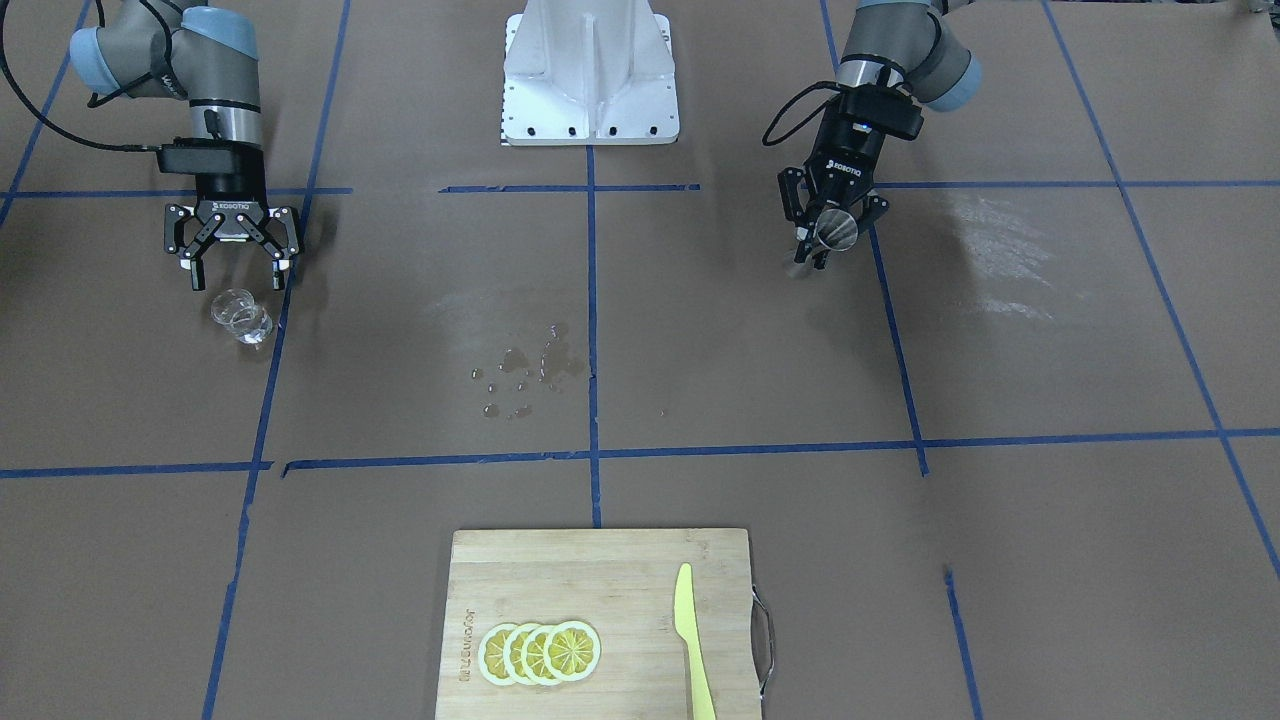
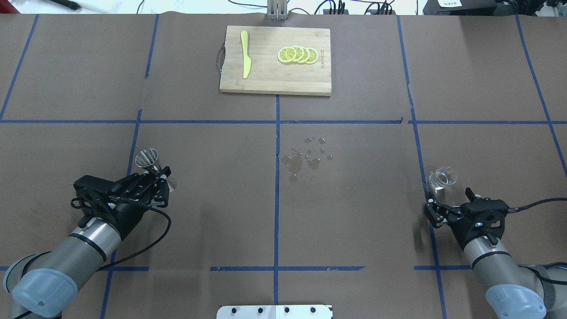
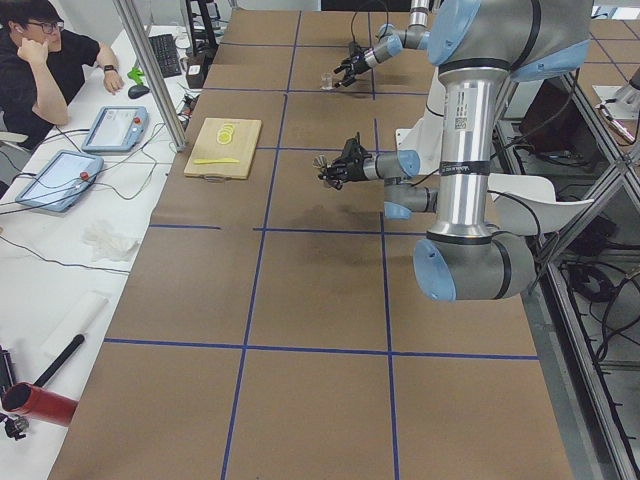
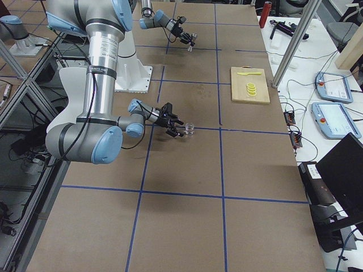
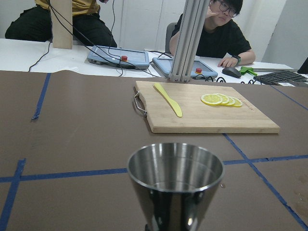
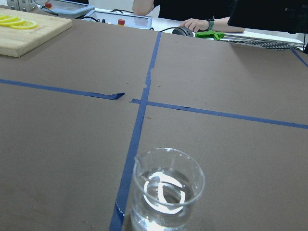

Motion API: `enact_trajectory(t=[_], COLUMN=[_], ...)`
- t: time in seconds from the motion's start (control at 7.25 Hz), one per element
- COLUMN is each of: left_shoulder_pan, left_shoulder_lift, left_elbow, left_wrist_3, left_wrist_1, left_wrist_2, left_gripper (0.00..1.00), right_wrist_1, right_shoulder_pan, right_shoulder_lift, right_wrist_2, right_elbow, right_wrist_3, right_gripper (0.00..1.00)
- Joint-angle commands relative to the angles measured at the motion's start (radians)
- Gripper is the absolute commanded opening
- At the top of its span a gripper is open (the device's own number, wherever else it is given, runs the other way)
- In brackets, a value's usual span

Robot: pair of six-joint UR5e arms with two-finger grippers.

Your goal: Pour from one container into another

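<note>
So here's what we're seeing. The left gripper (image 2: 160,173) is pinching the jigger (image 2: 147,157) right at its narrow waist, fingers pressed in from both sides. It's smooth, shiny silver metal, two cones joined hourglass-style, and it sits tilted in the overhead view, with the wide mouth of one cone pointing away from the robot. From the left wrist camera we look straight at that cone: brushed steel, thin round rim, polished inside. We can't tell if there's anything in it.

Over on the other side, the right gripper (image 1: 238,275) has its fingers spread wide with nothing between them. The glass cup (image 1: 240,316) stands upright on the table (image 1: 760,400) just ahead of those fingertips, not touching them, right on a blue tape line (image 6: 139,120). It's short, rounded and fully see-through, with a tiny pour lip on the rim. There seems to be a bit of clear liquid in the bottom, though it's hard to be sure through the reflections.

The table is covered in matte brown paper. Mid-table there's a scatter of wet droplets (image 1: 520,372). On the far side from the robot sits a bamboo cutting board (image 1: 600,570) with a wire handle, carrying overlapping lemon slices (image 1: 540,652) and a yellow-green plastic knife (image 1: 690,640).
</note>
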Motion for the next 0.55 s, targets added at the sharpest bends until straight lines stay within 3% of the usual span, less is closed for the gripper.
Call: enact_trajectory(t=[0.0, 0.41], left_shoulder_pan=[-0.006, -0.011], left_shoulder_lift=[-0.001, -0.001], left_elbow=[0.003, 0.003], left_wrist_3=[0.003, 0.001], left_wrist_1=[-0.004, -0.002], left_wrist_2=[0.0, 0.0], left_gripper=[0.0, 0.0], right_wrist_1=[0.002, 0.002], right_shoulder_pan=[0.024, 0.067], right_shoulder_lift=[0.02, 0.023], right_wrist_2=[-0.007, 0.0], right_elbow=[-0.017, -0.048], right_wrist_3=[-0.037, -0.044], right_gripper=[1.0, 1.0])
